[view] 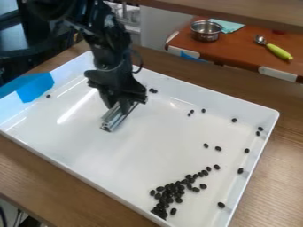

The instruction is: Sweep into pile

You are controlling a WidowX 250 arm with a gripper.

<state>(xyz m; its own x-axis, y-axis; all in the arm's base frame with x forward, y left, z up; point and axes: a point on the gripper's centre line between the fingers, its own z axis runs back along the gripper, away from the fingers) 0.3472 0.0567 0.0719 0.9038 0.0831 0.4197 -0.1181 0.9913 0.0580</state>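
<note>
Claw (123,101) grips metal bar (116,119); white tray (71,157) lies beneath claw. Dark beans (168,193) cluster well apart from claw, toward camera; few strays (153,91) sit nearer claw.

Tray (77,142) cropped at left and bottom

Slants in from the upper left on a black arm (106,42), drops down and rightward, and ends in a lowered gripper (123,105), with fingers (107,97) clamped in a hold.
</note>
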